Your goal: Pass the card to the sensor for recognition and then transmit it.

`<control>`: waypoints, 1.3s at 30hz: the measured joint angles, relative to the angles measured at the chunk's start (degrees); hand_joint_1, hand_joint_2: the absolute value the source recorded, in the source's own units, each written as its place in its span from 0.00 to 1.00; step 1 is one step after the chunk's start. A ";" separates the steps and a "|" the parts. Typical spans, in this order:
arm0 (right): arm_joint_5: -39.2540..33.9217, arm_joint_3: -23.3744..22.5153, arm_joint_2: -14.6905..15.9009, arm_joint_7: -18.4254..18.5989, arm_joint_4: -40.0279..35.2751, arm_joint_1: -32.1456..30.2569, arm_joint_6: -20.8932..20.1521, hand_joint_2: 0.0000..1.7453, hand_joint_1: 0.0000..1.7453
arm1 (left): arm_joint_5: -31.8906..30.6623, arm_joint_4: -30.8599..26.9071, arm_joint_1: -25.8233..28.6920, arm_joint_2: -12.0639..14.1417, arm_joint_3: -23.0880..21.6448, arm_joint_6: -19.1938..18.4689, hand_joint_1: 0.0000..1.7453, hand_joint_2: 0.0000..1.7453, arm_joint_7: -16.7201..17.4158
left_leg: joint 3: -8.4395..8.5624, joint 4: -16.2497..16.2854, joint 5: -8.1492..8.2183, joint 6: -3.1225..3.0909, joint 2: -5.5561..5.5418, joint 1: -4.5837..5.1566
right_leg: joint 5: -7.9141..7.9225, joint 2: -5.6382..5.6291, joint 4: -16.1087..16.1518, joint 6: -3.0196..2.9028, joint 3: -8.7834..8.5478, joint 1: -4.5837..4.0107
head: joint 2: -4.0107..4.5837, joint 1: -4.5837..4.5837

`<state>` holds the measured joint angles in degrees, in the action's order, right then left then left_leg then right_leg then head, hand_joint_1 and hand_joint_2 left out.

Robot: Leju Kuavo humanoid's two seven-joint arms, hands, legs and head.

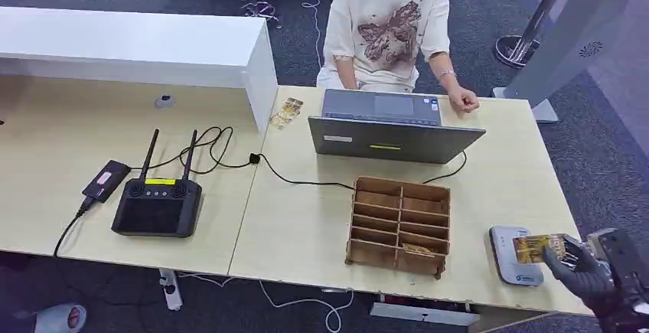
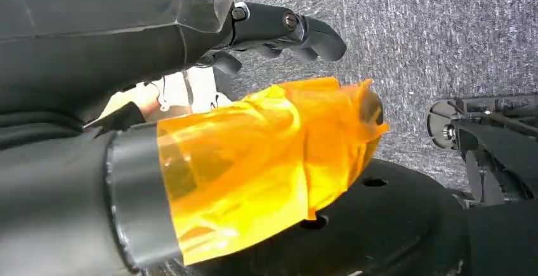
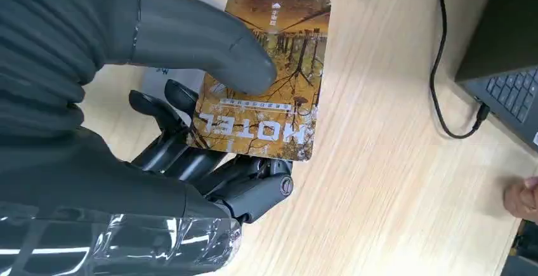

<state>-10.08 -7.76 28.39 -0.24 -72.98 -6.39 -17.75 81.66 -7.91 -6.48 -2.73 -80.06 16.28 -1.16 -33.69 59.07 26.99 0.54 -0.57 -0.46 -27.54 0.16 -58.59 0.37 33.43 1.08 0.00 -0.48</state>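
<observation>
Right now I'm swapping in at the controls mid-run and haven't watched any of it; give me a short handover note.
Right hand: holds the card between thumb and fingers, over the grey sensor at the table's near right corner.
Left hand: hangs beside the body over carpet, fingers open, holding nothing.
Other things: wooden compartment box mid-table with one card in a front slot; a person's hand rests by the laptop.
Done: card picked up and brought to the sensor.
Left: whether it has read cannot be told; then pass the card on.
</observation>
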 joint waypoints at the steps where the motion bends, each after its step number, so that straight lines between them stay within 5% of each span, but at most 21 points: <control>1: 0.02 0.17 -0.04 0.02 0.09 0.01 0.00 1.00 1.00 | 0.00 0.00 0.00 0.00 0.00 0.00 0.00 0.00 0.00 | 0.00 0.00 0.00 0.00 0.00 0.00 | 0.00 0.00 0.00 0.00 0.00 0.00 | 0.00 0.00; 17: 0.59 0.83 -0.33 0.04 0.94 0.19 0.35 1.00 1.00 | 0.15 0.00 -0.01 0.00 -0.02 0.00 0.00 0.00 0.00 | 0.00 0.00 0.00 0.00 0.00 0.00 | 0.00 0.00 0.00 0.00 0.00 0.00 | 0.00 0.00; 39: 10.27 -1.68 -4.15 0.20 5.31 0.73 7.23 1.00 1.00 | -1.55 0.00 -0.04 -0.15 -0.02 0.20 0.00 0.00 1.18 | 0.00 0.00 0.00 0.00 0.01 0.00 | 0.00 -0.02 0.00 0.00 0.02 0.00 | 0.00 0.00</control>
<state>0.20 -9.44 24.24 -0.04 -67.67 -5.66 -10.51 80.11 -7.91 -6.52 -2.89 -80.08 16.48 0.02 -33.69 59.07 26.99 0.54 -0.56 -0.46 -27.54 0.14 -58.59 0.37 33.44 1.08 0.00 -0.48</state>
